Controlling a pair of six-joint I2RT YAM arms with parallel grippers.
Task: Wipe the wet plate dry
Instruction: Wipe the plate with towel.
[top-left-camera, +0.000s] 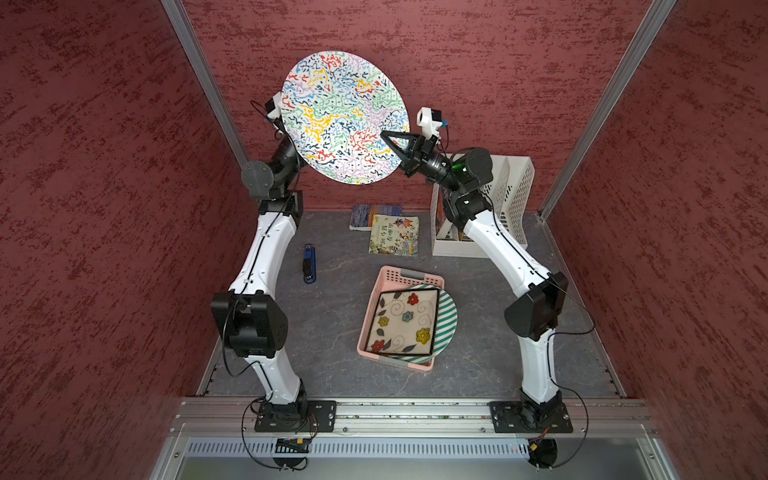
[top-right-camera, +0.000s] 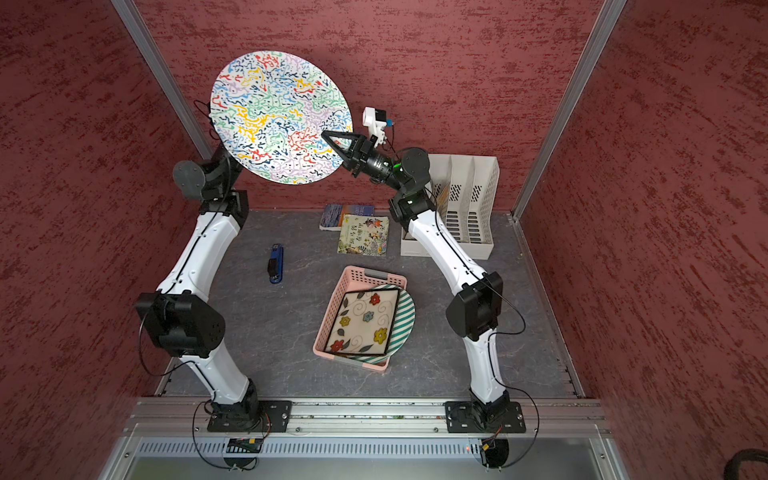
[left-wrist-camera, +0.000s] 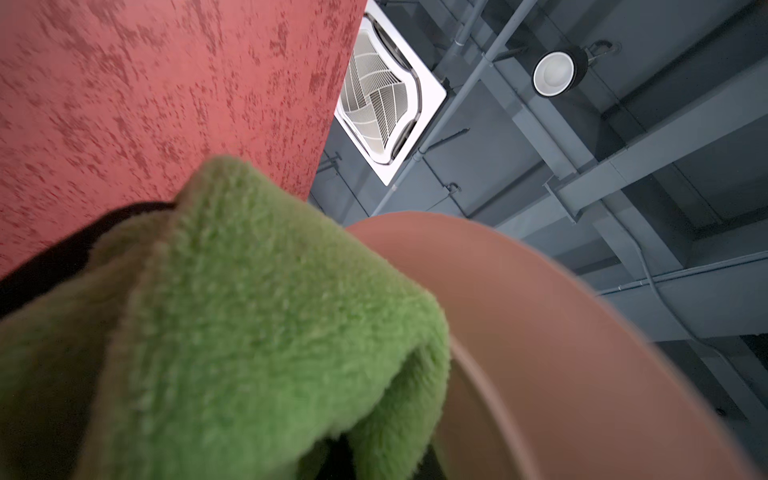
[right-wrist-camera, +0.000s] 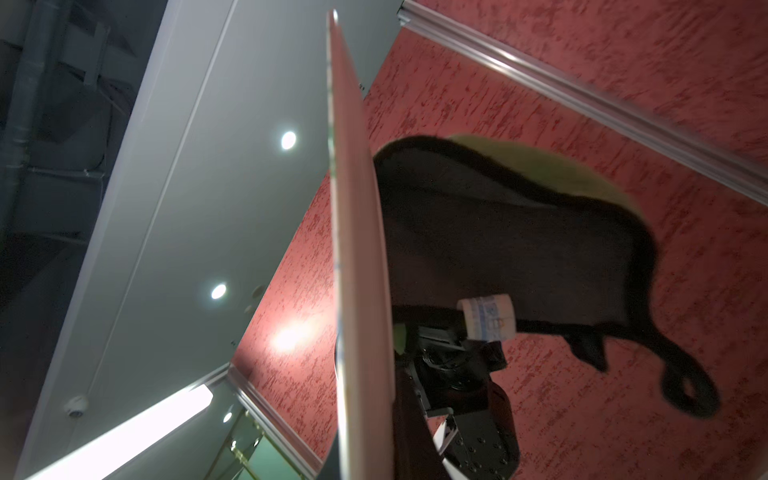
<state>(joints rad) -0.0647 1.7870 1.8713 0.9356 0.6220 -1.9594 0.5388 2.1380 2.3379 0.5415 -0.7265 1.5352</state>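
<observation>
Red textured walls back the patterned plate (top-left-camera: 340, 112), held high above the grey worktop (top-left-camera: 332, 324). The right pincer (top-left-camera: 386, 138) clamps its rim. The left pincer (right-wrist-camera: 419, 345) is closed on a green cloth (left-wrist-camera: 257, 316) against the plate's back.

Soft even light — blurry wrist close-ups

Three plates (top-left-camera: 345, 116), two books (top-left-camera: 395, 235), two robot arms (top-left-camera: 266, 249), one basket (top-left-camera: 399, 276), one stapler (top-left-camera: 309, 264), one file rack (top-left-camera: 515, 195), one cloth (left-wrist-camera: 257, 311).
</observation>
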